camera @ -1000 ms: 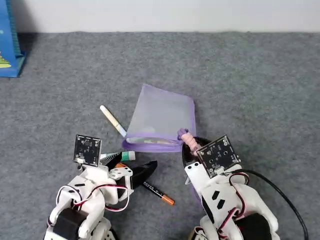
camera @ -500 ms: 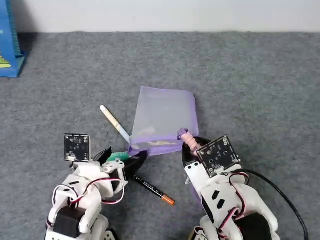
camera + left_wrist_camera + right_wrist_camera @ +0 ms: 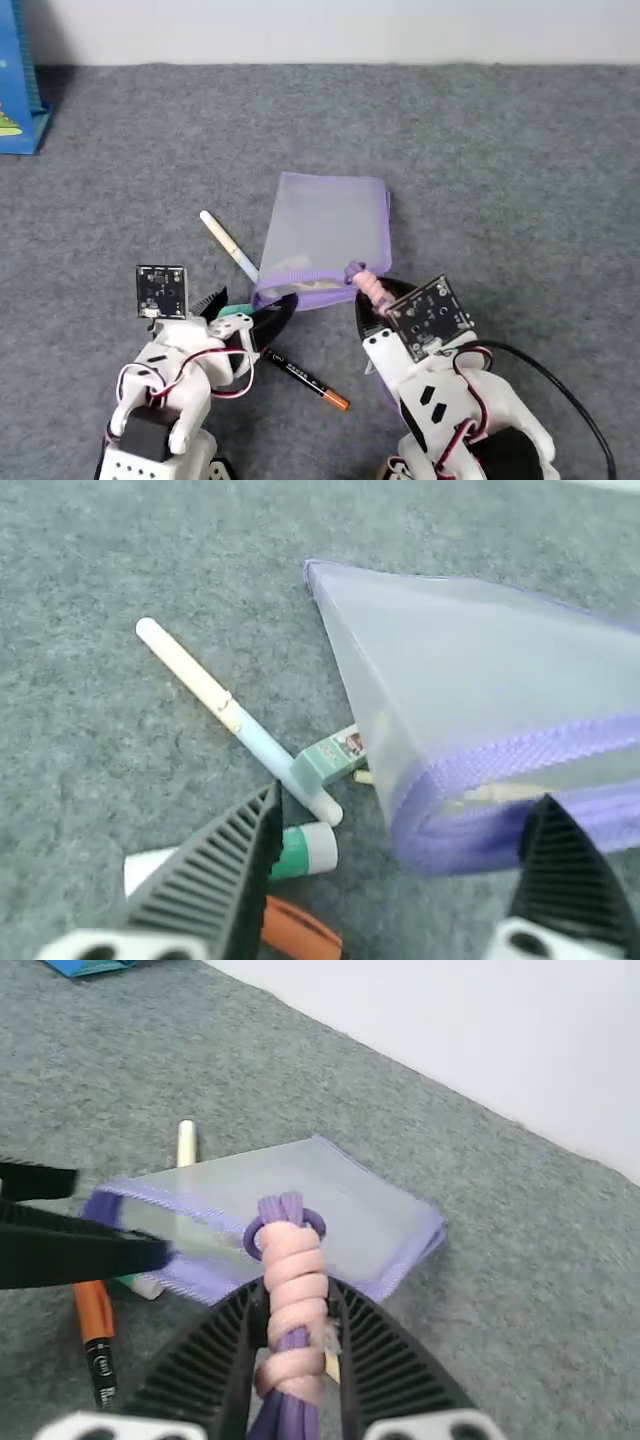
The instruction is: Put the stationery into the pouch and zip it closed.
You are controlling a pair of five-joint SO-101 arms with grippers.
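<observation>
- Purple and see-through, the flat plastic zip pouch (image 3: 325,232) lies on the grey felt table cover (image 3: 500,180), with its woven purple mouth edge turned towards the two arms
- We see the right gripper (image 3: 297,1308) clenched on the pink braided zip pull (image 3: 292,1260), at one corner of the pouch's mouth
- We see the left gripper (image 3: 405,810) spread wide and holding nothing, its jaws standing to either side of the mouth's other corner
- Just beside that corner lie a white and pale blue pen (image 3: 235,720), a small green and white tube (image 3: 300,850) and a small pale green block (image 3: 325,760); the block touches the pouch's edge
- We find a black and orange marker (image 3: 306,380) on the cover between the two arms, outside the pouch
</observation>
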